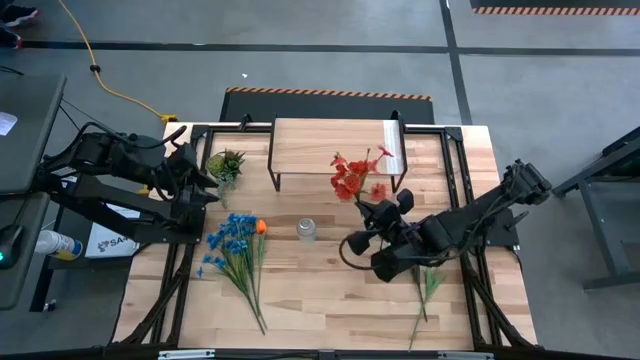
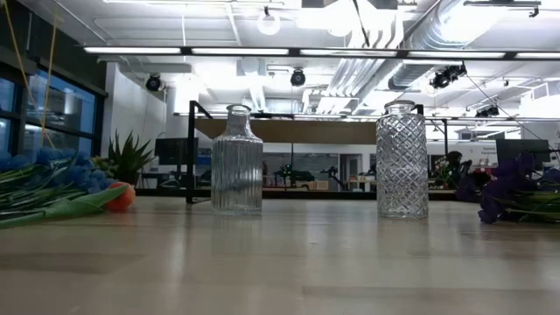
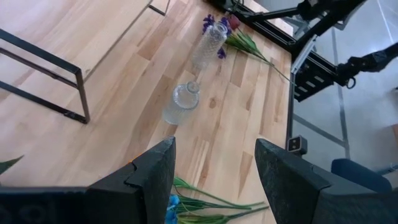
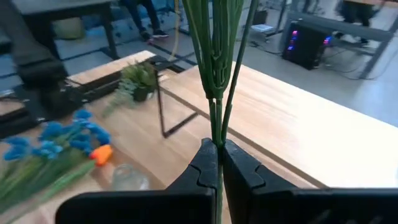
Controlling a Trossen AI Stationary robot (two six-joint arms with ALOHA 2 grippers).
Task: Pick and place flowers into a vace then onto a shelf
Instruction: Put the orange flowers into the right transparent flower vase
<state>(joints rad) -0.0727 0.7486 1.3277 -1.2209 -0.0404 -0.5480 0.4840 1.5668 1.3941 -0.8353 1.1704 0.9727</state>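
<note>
Right gripper [image 4: 217, 163] jaws are clamped on the green stems of the red flowers [image 1: 352, 176], blooms held up over the shelf [image 1: 320, 140] end, stems running back and down through the fingers toward the table's near edge. Step in hand: carrying a bunch to a vase (probably the diamond-cut vase [image 2: 402, 158]). Next it calls for swinging the stems upright over the neck. Left gripper [image 3: 214, 177] waits open above the blue flowers [image 1: 232, 243].

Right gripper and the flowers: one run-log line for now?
right gripper: shut on red flowers stems, lifted | left gripper: open, empty | blue flowers: on table | vases: empty
</note>
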